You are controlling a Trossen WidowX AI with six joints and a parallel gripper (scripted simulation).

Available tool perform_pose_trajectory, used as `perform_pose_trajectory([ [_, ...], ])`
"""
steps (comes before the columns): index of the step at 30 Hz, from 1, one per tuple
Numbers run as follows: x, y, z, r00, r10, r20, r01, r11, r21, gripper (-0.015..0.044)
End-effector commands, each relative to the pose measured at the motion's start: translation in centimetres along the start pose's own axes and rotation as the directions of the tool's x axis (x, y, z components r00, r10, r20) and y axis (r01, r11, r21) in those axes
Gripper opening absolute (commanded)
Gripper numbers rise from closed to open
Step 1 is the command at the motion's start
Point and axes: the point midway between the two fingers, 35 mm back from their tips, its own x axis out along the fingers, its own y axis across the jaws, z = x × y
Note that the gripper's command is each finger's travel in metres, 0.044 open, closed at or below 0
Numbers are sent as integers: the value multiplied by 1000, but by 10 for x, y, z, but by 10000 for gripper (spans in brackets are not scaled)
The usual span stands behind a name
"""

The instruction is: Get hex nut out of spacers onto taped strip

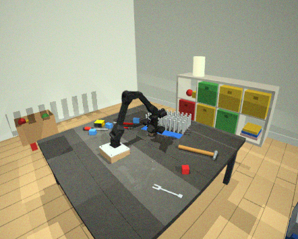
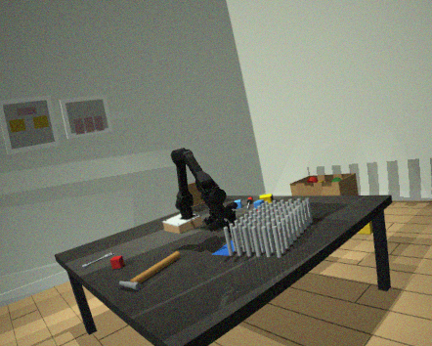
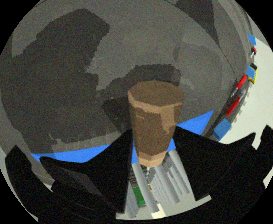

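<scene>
My gripper (image 1: 154,130) (image 3: 152,132) is shut on the wooden handle (image 3: 155,115) of a tool, at the near side of the spacer field. The handle's wide end points towards the wrist camera, and its narrow end towards the spacers. The tool's shaft and tip are mostly hidden. The grey metal spacers (image 1: 174,124) (image 2: 266,232) (image 3: 174,181) stand upright in close rows. The blue taped strip (image 1: 172,134) (image 2: 223,251) (image 3: 198,123) lies in front of them, partly hidden by the gripper. I cannot make out the nut in any view.
A hammer (image 1: 195,150) (image 2: 156,267), a red cube (image 1: 185,169) (image 2: 117,262) and a pale forked tool (image 1: 167,191) lie on one side. Blue blocks (image 1: 92,131) (image 1: 136,120), a yellow block (image 1: 99,123) and red-handled tools (image 1: 87,128) lie on the other side.
</scene>
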Motion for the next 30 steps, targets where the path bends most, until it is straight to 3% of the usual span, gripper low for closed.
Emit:
perform_pose_trajectory([
  [1,-1,-1,3,1000,-4,-2,4,1000,-4,0],
  [30,-7,-1,21,1000,-4,0,4,1000,-5,0],
])
